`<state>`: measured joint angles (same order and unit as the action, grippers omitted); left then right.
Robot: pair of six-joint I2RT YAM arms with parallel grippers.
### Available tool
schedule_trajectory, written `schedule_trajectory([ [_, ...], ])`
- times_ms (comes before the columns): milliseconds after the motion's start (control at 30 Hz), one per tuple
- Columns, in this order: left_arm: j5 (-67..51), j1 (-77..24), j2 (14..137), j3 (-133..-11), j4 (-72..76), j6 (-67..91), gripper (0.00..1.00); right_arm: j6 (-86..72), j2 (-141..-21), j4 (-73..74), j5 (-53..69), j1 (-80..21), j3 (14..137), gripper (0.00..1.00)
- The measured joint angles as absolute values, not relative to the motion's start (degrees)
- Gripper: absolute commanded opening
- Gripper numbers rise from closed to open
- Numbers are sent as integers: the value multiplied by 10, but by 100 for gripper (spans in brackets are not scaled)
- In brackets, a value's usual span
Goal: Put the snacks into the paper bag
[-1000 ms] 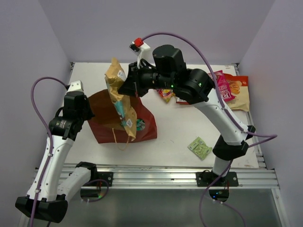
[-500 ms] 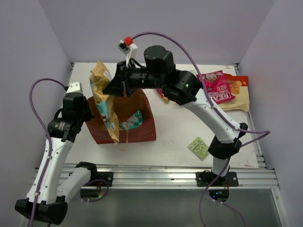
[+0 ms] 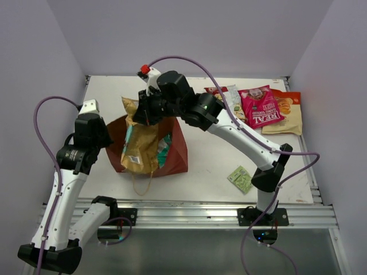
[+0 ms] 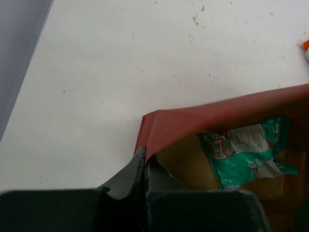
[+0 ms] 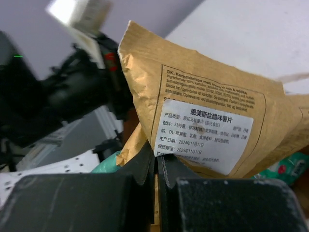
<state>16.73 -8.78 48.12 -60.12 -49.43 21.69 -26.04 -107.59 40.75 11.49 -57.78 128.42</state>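
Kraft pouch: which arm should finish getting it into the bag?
Right. The right gripper is shut on the kraft pouch over the mouth of the paper bag; the left gripper pinches the bag's rim, likely to hold it open.

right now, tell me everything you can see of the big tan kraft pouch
The tan kraft pouch is crinkled brown paper with black print, a white label and a teal patch on one face. The right gripper is shut on its upper edge. It hangs slanted over the open mouth of the paper bag, beside a teal packet inside. Whether it touches the bag's bottom is hidden.
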Motion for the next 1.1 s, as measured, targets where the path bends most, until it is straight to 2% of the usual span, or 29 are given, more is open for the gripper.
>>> schedule_trajectory([
  [133, 164, -91, 479, -601, -496, 217, 0, -260, -1071, 413, 19, -581, 1240, 0],
  [500, 165, -91, 479, -600, -498, 216, 0, -246, -1050, 430, -203, -611, 1248, 0],
  [967, 168, -91, 475, -594, -498, 214, 0, -170, -1060, 393, -397, -704, 1244, 0],
  [1100, 168, -91, 475, -593, -498, 214, 0, -140, -1107, 394, -425, -723, 1315, 0],
])
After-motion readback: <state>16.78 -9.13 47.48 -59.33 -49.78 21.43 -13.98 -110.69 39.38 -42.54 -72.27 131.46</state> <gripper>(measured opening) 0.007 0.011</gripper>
